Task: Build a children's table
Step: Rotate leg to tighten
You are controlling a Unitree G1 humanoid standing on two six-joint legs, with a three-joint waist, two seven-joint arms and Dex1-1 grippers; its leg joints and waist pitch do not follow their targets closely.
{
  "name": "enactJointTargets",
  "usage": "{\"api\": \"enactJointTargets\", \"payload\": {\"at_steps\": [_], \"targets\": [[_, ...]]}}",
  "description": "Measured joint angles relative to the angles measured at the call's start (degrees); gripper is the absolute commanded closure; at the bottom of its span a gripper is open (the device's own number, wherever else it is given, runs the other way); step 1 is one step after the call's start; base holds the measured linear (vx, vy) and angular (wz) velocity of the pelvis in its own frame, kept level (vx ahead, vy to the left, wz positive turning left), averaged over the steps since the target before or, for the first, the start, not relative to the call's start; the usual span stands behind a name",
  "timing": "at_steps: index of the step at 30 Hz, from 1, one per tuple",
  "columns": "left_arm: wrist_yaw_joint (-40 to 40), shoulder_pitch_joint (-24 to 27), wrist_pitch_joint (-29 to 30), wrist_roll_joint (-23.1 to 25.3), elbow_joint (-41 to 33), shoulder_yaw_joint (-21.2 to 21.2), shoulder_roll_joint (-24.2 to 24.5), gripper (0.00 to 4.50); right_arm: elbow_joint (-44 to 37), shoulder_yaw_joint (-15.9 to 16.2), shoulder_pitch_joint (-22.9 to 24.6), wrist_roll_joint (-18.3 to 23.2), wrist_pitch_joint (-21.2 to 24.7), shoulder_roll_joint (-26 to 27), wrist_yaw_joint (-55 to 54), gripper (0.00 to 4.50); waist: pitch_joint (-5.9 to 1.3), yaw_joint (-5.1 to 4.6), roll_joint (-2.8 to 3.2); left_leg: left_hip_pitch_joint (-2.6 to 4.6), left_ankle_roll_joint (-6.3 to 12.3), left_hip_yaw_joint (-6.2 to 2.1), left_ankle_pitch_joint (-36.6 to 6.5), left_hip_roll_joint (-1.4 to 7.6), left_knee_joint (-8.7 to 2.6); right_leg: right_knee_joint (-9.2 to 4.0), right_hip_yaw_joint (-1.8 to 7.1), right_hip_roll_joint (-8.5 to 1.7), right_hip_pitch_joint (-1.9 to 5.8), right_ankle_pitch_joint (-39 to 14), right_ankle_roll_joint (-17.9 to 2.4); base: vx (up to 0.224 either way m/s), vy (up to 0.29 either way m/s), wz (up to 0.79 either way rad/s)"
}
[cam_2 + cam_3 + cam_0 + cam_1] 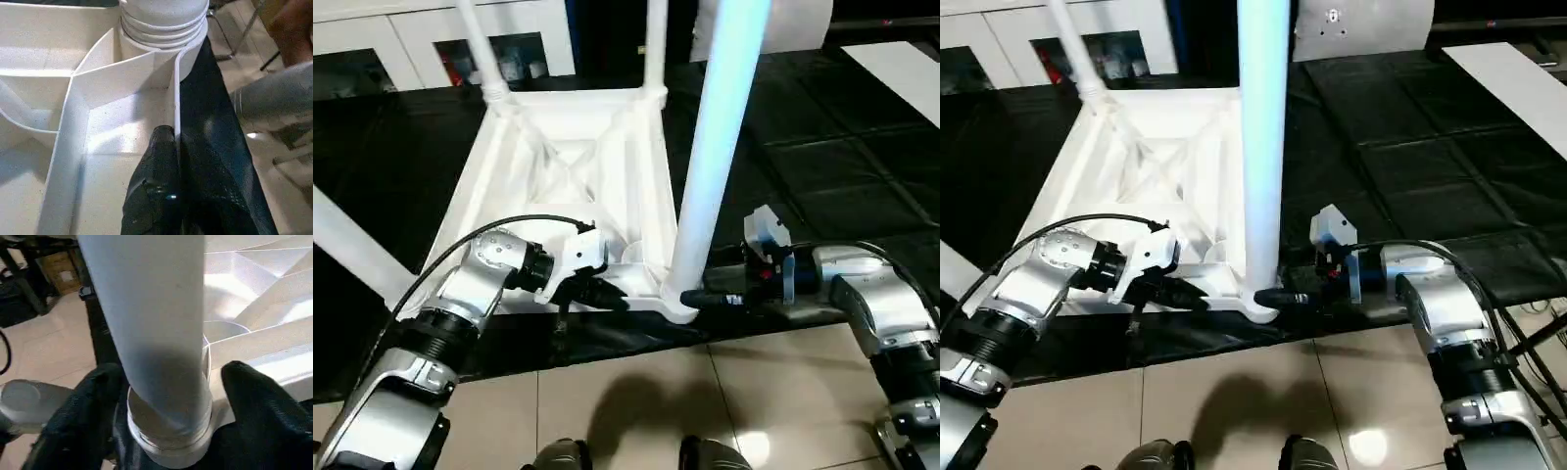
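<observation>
Black-covered work surface [842,166]: dark, quilted, matte. Children's table [563,186]: white plastic, inverted on the surface near its front edge, ribbed underside up, legs standing in corner sockets. Nearest leg [720,147]: smooth cylinder, ringed flared base, between the spread fingers of the right gripper [164,406]. Left gripper [168,161]: clenched on the tabletop's thin front rim, beside that socket.

A black-covered desk [862,166] stood on beige floor tiles [636,392]; white cabinets [401,44] stood behind the desk.
</observation>
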Motion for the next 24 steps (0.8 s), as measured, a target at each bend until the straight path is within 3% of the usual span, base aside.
{"api": "enactJointTargets", "payload": {"at_steps": [17,21,24], "targets": [[-3.60,-1.78,-2.13,0.00,3.16,-0.92,-0.04,4.50,2.29,1.58,-1.87,1.43,0.35,0.12,5.66,2.49,0.01,0.41,-0.01,0.01,-0.19,0.01,-0.10,0.00,0.07,0.14,0.01,-0.05,0.02,-0.05,0.04,0.000,0.000,0.00],[-3.96,-1.80,-1.54,-0.04,3.09,-0.89,-0.21,4.50,-0.05,1.50,-0.61,2.10,2.55,-0.30,5.11,2.55,0.00,0.72,-0.01,0.01,-0.19,0.02,-0.09,0.00,0.07,0.13,0.01,-0.06,0.02,-0.06,0.04,0.000,0.000,0.00],[-1.90,-1.79,2.39,0.02,2.33,-0.37,-0.94,4.50,-5.13,0.82,1.76,1.70,5.98,0.91,-0.75,2.55,0.00,0.71,0.00,0.12,-0.29,0.02,-0.10,0.01,0.05,0.17,0.02,-0.06,0.07,-0.07,0.04,0.000,0.000,0.00]]}}
